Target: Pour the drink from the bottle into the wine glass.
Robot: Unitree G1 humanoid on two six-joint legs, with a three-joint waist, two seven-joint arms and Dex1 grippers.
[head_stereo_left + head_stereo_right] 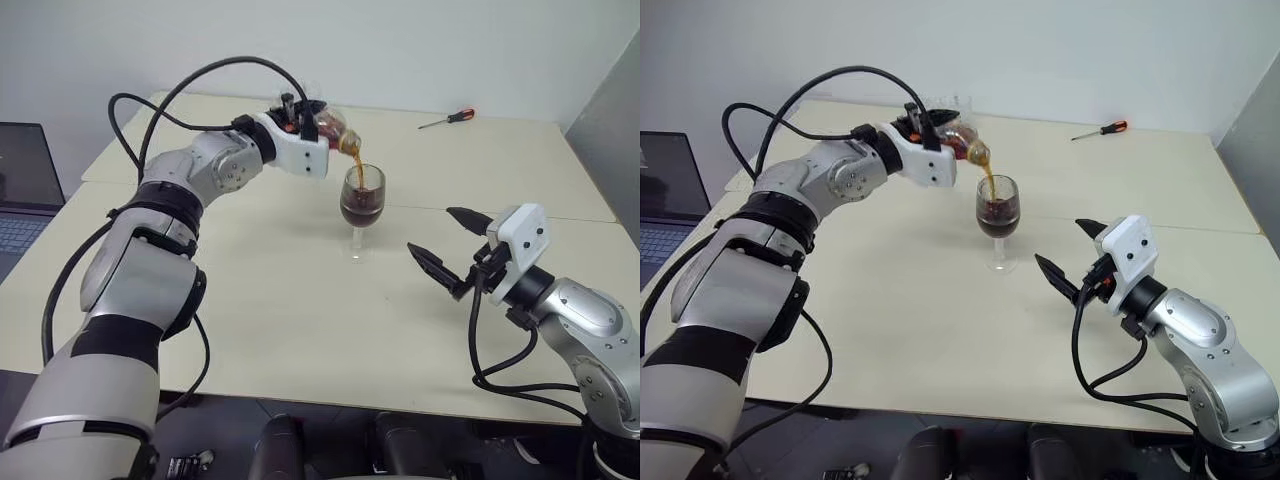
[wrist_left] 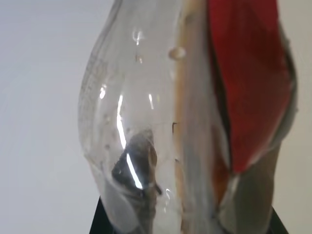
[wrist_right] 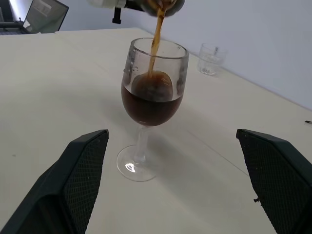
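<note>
Left claw [image 1: 303,122] gripped tilted bottle [image 1: 335,128], drink [image 1: 988,186] streaming into glass [image 1: 361,196] just below; hold mouth over bowl, ease tilt. Right claw [image 1: 448,246] wide open, empty.

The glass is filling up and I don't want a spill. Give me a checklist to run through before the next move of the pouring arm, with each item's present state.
1. Left gripper grips the bottle: ok, shut on its body, bottle tipped neck-down.
2. Stream of the drink lands inside the wine glass: ok, it falls within the rim.
3. Room left in the bowl: ok, the liquid stands at about half, well below the rim.
4. Glass upright with its foot flat on the table: ok.
5. Right gripper clear of the glass: ok, open, beside it, apart.
6. Drink left in the bottle: cannot tell exactly; the body looks mostly empty.
</note>
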